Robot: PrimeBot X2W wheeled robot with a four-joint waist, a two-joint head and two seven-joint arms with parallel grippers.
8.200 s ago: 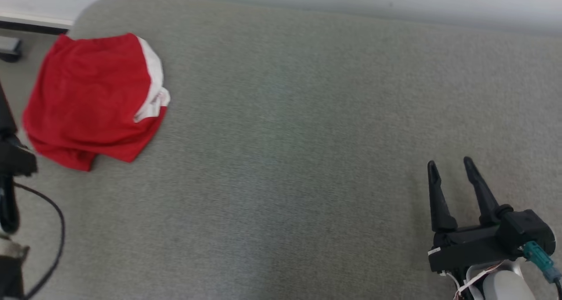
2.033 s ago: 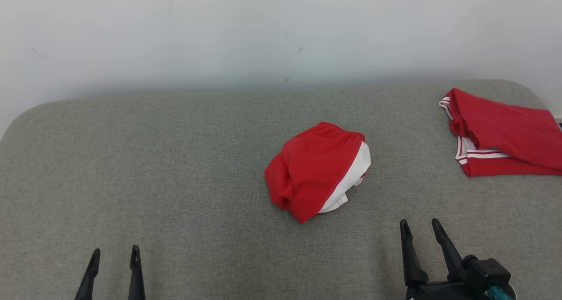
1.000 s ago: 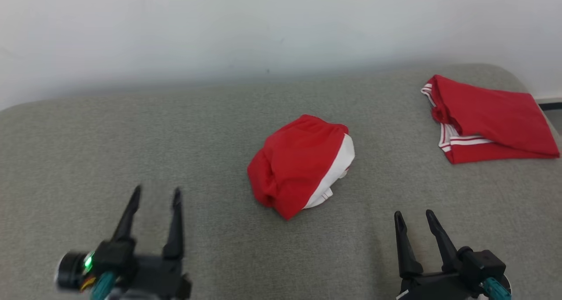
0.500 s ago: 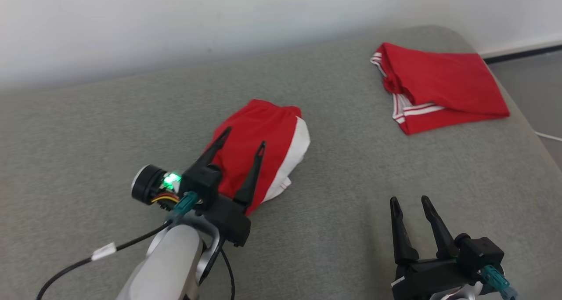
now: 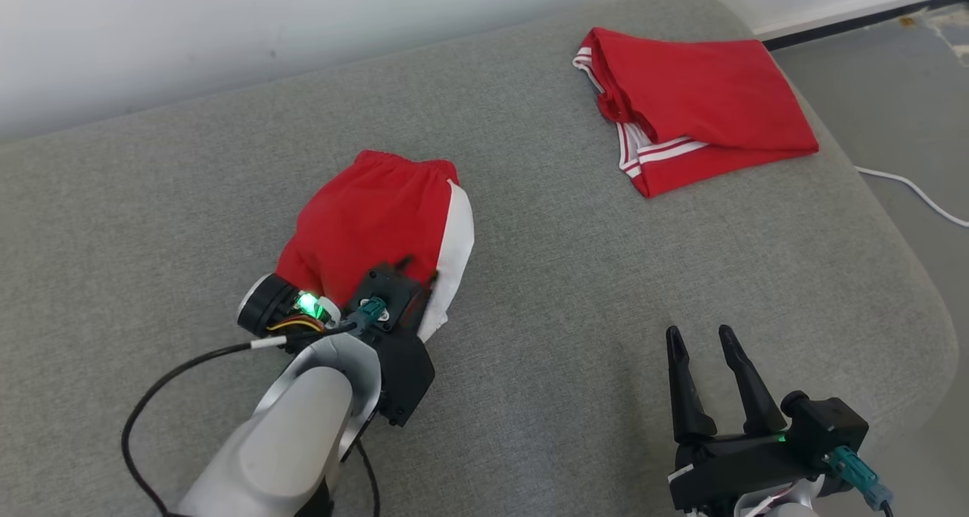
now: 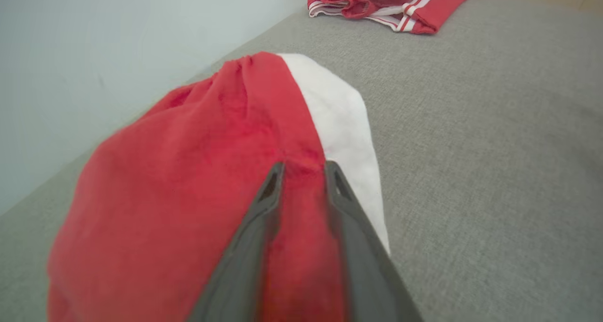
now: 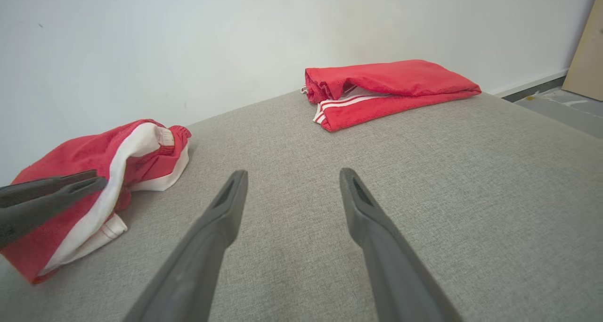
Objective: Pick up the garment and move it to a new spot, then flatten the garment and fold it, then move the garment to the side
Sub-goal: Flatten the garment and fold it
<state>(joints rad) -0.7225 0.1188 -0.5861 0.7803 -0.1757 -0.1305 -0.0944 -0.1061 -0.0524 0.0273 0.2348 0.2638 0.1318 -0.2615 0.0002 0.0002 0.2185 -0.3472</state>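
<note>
L gripper [image 6: 304, 167] now closing on garment [image 5: 363, 214].

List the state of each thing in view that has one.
crumpled garment: bunched, lying on the cushion, not lifted.
left gripper: fingers down on it, fabric ridge between them; grip unclear.
right gripper: open, empty.
folded garment: folded, lying at the cushion's far right corner.
</note>
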